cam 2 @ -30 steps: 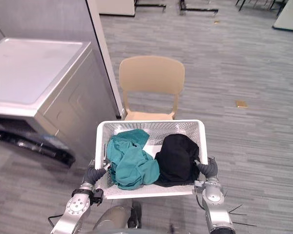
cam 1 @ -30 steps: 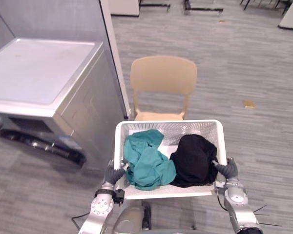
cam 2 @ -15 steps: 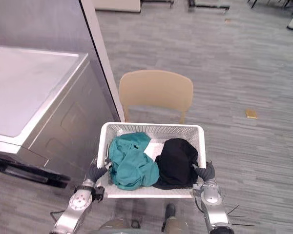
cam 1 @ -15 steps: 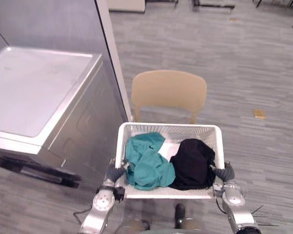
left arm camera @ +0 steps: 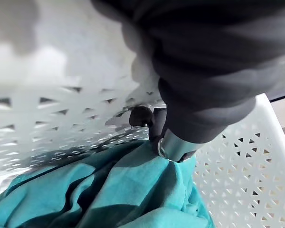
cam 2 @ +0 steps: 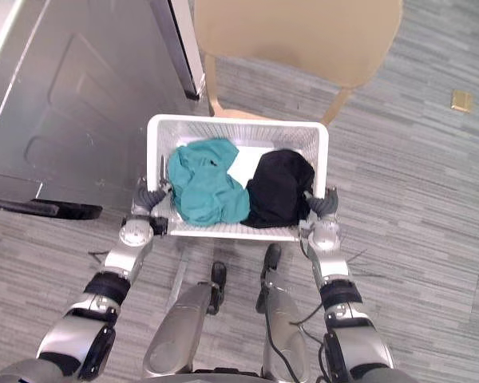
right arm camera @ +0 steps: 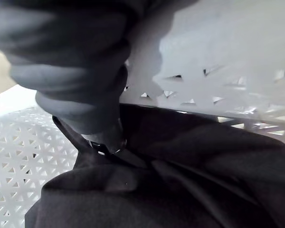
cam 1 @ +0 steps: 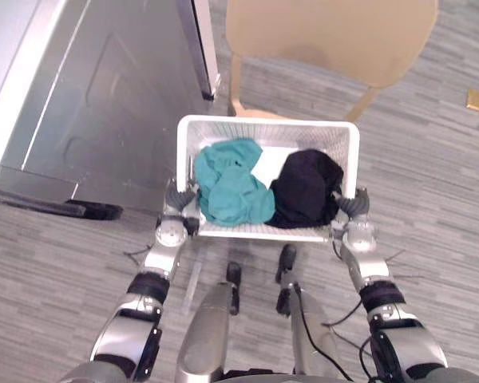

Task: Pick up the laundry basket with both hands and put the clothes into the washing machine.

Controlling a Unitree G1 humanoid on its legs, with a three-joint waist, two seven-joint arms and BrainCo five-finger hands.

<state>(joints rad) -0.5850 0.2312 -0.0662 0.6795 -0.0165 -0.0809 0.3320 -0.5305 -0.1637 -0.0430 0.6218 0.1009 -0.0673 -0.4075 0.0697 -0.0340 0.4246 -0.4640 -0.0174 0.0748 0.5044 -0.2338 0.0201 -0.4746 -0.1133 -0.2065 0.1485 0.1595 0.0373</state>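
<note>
One big landmark first: the washing machine, its grey side panel standing to my left of the load and close to the basket's left end, so the left arm is the nearer one to it. Next down, the tan chair sits just beyond the basket's far rim, straight ahead. Between my two arms hangs the laundry basket, white and lifted clear of the floor, its long axis running side to side with one short end at each hand. Inside, the teal garment is bunched toward the left end and the black garment toward the right, the two touching in the middle. Left hand is curled over the left rim, a finger hooked down inside against the teal cloth. Right hand is clamped the same way on the right rim, a finger dipping in against the black cloth. My read: the load has to go down onto the chair, and I can't make out the machine's opening from here.
</note>
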